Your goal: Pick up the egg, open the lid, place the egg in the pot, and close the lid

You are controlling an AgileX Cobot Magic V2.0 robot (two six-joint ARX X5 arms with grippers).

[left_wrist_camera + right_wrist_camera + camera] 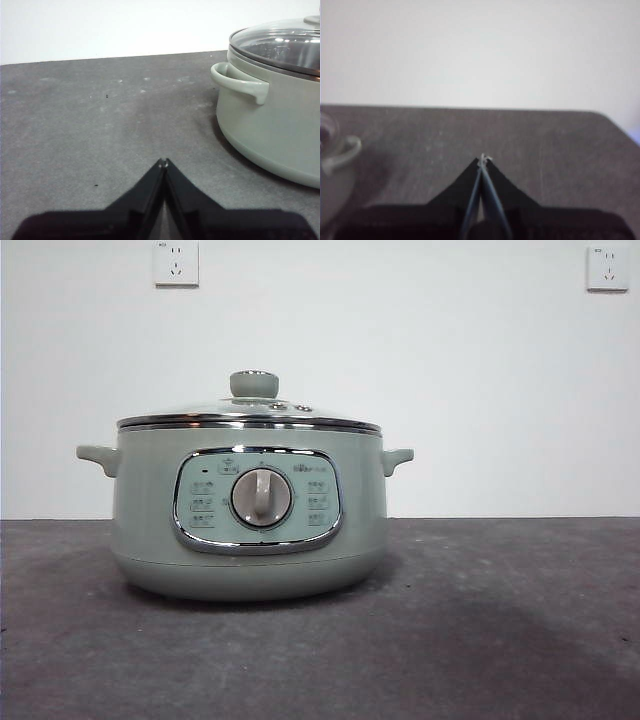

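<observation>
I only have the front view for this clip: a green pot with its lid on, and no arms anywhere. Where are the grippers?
Observer: The left gripper hangs over bare table beside the pot, its jaws shut and holding nothing.
Operator: And the other one?
Observer: The right gripper is on the pot's other side, jaws shut too, also empty; one side handle shows at the edge of its view.
Operator: Any egg on the table that my view misses?
Observer: None shows in either wrist view.
Operator: Is the lid seated properly?
Observer: From the left wrist, the glass lid sits level on the pot's rim, closed.
</observation>
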